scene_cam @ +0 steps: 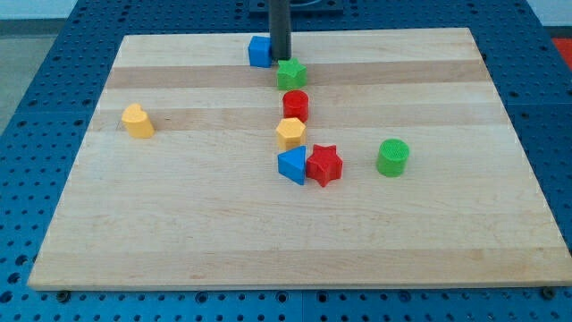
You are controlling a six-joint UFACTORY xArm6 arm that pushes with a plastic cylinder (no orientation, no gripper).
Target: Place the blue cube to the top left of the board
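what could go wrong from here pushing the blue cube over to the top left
1. My tip sits at the right side of the blue cube, which lies near the top edge of the wooden board; an off-centre push could send it off that edge.
2. The green star-shaped block lies just below my tip, so a sideways correction might knock it.
3. The cube may rotate and slip off my tip during the leftward push.

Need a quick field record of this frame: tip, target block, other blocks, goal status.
tip: my tip at the board's top edge, against the right side of the blue cube
target: blue cube, top centre
near target: green star just below-right of my tip
centre column: red cylinder, yellow block, blue triangular block, red star
outliers: green cylinder right, yellow block left
goal status: cube not yet at top left
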